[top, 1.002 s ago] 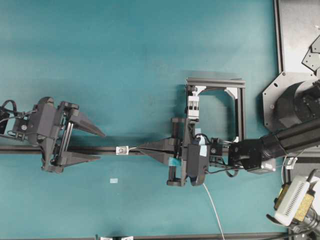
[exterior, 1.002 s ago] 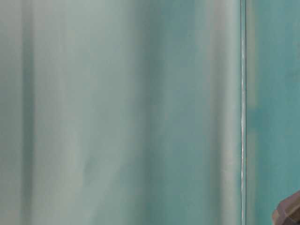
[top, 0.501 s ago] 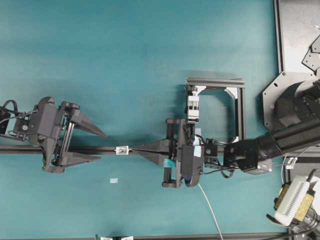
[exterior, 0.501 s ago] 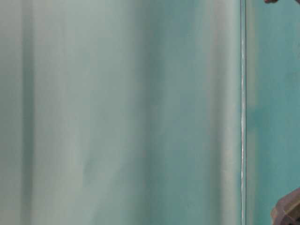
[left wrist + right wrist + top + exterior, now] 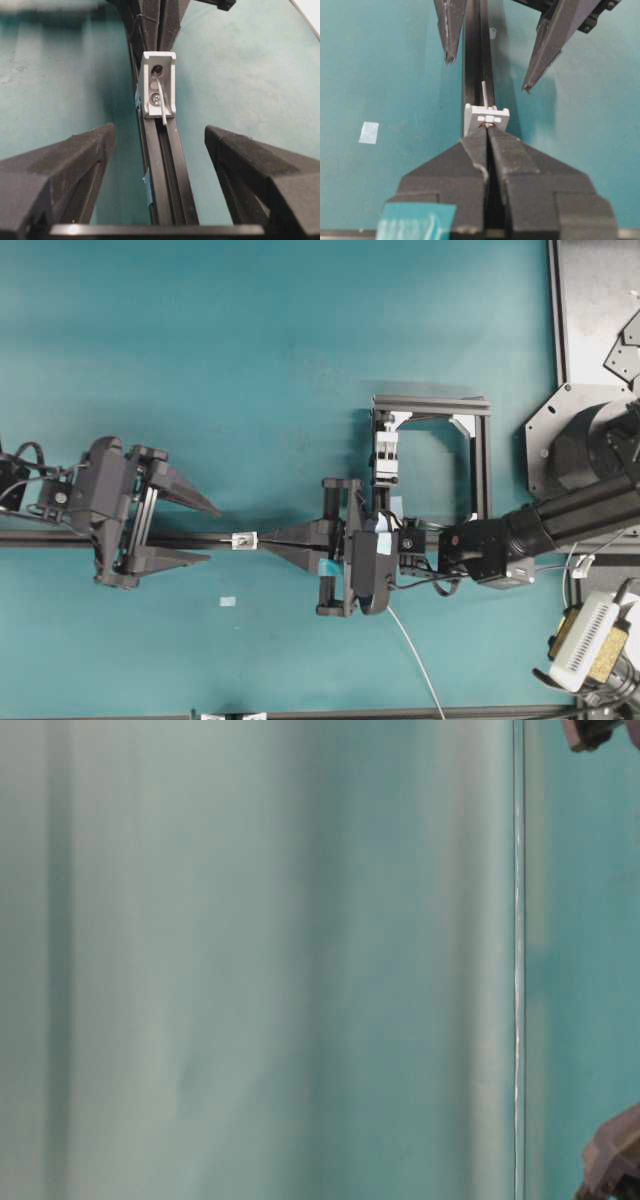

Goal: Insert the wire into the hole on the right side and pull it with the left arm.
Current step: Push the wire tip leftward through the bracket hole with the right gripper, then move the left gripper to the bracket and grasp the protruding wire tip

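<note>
Waiting at the left of the overhead view, the left gripper [image 5: 205, 532] stands with its jaws spread wide and empty, one pointed finger on each side of the black rail [image 5: 180, 539], just short of the small bracket [image 5: 243, 540]. In the left wrist view the wire [image 5: 161, 102] has its tip through the hole [image 5: 158, 69] and hangs down the bracket's face onto the rail, between the two fingers but touching neither. On the bracket's right side, the right gripper [image 5: 268, 538] is clamped tight with its tips pressed up against the bracket; the wire presumably runs between its pads, though that stretch is hidden. To do this step well, the left gripper should ease along the rail until the protruding tip lies well between its pads, close squarely on it, and only then should the right one release, so the thin end is not knocked back out or bent. Compared with a second ago, both grippers have crept closer to the bracket: the left one has shifted right along the rail, the right one has pushed left, and neither has changed its opening.
</note>
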Tool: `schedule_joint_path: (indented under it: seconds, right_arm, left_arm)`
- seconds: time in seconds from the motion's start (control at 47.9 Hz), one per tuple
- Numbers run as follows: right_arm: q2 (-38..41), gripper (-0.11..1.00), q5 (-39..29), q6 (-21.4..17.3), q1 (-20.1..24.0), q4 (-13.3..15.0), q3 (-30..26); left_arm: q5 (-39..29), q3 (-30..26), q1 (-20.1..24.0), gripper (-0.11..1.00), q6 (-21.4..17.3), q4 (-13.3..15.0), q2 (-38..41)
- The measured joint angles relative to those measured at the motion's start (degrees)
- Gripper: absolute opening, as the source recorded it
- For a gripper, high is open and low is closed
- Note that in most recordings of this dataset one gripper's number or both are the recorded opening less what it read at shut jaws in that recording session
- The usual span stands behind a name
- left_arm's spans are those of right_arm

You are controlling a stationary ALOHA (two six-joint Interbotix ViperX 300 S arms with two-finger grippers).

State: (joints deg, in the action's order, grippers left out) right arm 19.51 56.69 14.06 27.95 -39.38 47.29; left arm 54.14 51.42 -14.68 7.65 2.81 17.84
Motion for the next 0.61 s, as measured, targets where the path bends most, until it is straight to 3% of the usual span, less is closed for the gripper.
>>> schedule_joint_path:
  seconds: [0.397,0.605]
  right_arm:
    - [0.0,0.03,-0.1,0.0,-0.1,0.0,0.0]
    - [0.0,0.03,-0.2,0.0,-0.1,0.0,0.0]
  left_arm:
    - [-3.1,-1.8,0.7,0.87,7.2,0.1,0.0]
    - [-6.1,-2.8,0.7,0.86,7.6,0.1,0.0]
